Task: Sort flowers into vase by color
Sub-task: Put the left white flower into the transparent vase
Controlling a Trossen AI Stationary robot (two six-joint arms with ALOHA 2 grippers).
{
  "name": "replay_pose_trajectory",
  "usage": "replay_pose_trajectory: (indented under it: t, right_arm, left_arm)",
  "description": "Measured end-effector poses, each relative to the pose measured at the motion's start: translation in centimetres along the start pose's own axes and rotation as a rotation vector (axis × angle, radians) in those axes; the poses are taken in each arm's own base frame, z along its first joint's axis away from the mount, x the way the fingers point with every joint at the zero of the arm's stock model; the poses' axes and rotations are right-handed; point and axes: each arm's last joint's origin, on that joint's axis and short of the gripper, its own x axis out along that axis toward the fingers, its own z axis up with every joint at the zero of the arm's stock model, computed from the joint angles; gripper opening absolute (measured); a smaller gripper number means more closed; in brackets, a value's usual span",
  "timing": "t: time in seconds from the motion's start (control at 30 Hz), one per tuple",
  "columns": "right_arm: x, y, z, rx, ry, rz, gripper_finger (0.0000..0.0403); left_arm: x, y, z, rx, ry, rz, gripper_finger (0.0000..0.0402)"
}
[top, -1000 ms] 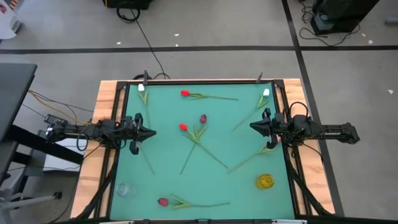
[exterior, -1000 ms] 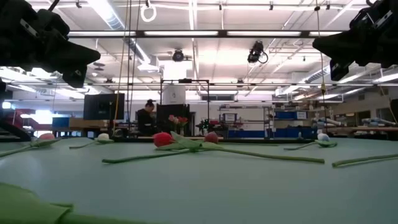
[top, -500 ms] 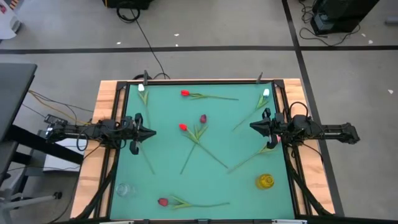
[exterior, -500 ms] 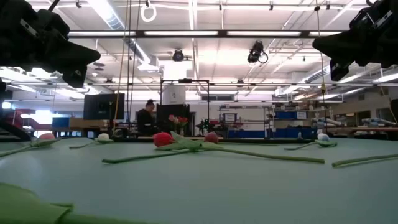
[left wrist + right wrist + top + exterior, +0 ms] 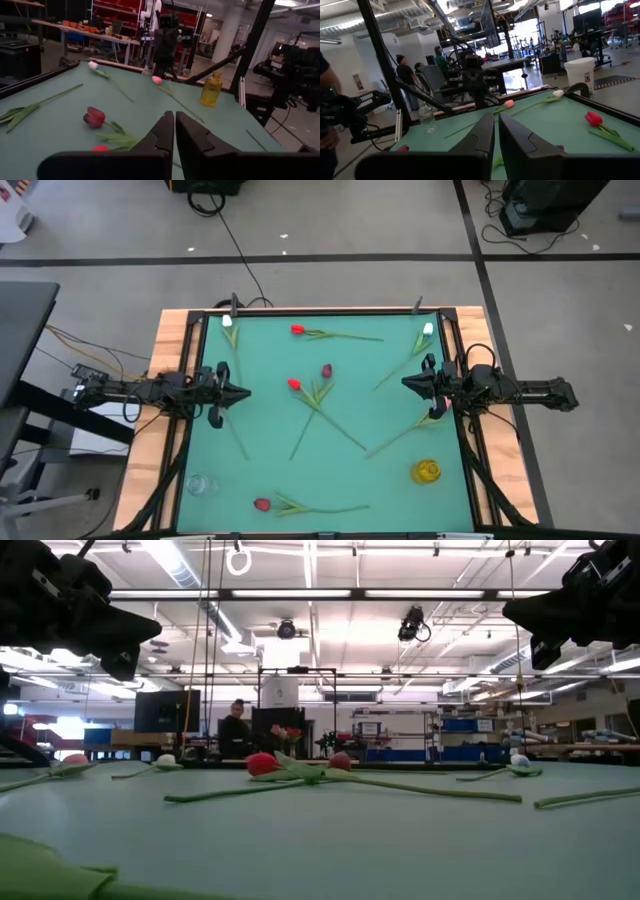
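Several tulips lie flat on the green table (image 5: 270,470). There are white ones at the far left (image 5: 228,323) and far right (image 5: 428,330). Red ones lie at the far middle (image 5: 297,330), the centre (image 5: 294,384) and the near edge (image 5: 262,504). A maroon one (image 5: 327,371) lies in the centre. A pink one (image 5: 445,405) lies under my right arm. My left gripper (image 5: 243,392) hangs shut and empty above the table's left side. My right gripper (image 5: 407,383) hangs shut and empty above the right side. Both point toward the centre.
A yellow vase (image 5: 427,471) stands at the near right and a clear glass vase (image 5: 199,484) at the near left. A pink tulip (image 5: 237,438) lies near my left gripper. Black frame rails edge the table. People stand in the room beyond (image 5: 405,70).
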Motion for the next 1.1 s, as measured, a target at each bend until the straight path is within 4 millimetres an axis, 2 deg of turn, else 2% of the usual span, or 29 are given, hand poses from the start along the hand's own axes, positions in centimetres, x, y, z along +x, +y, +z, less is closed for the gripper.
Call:
replay_pose_trajectory:
  t: [0.13, 0.37, 0.57, 0.7, 0.87, 0.97, 1.1]
  right_arm:
    - [0.0, 0.0, 0.0, 0.0, 0.0, 0.0, 0.0036]
    - [0.0, 0.0, 0.0, 0.0, -0.001, 0.0, 0.0036]
    - [0.0, 0.0, 0.0, -0.008, -0.003, -0.004, 0.0036]
    - [0.0, -0.3, 0.4, -0.055, -0.063, -0.125, 0.0036]
    - [-0.2, -0.2, 1.9, 0.179, -0.247, -0.166, 0.0036]
    - [-0.4, -0.6, 2.2, 0.34, -0.332, -0.276, 0.0036]
    - [-0.2, -0.8, 1.3, 0.521, -0.29, -0.302, 0.0036]
  left_arm:
    - [0.0, -0.1, 0.3, -0.019, -0.029, -0.006, 0.0025]
    - [0.0, -0.1, 0.8, -0.222, -0.079, -0.017, 0.0025]
    - [-0.1, 0.4, 0.9, -0.389, -0.157, 0.15, 0.0025]
    - [-0.2, 0.8, 0.9, -0.521, -0.224, 0.27, 0.0025]
    - [0.1, 1.2, 0.5, -0.634, -0.262, 0.412, 0.0025]
    - [0.5, 1.3, 0.0, -0.707, -0.238, 0.44, 0.0025]
    - [1.1, 1.2, 0.0, -0.762, -0.193, 0.478, 0.0025]
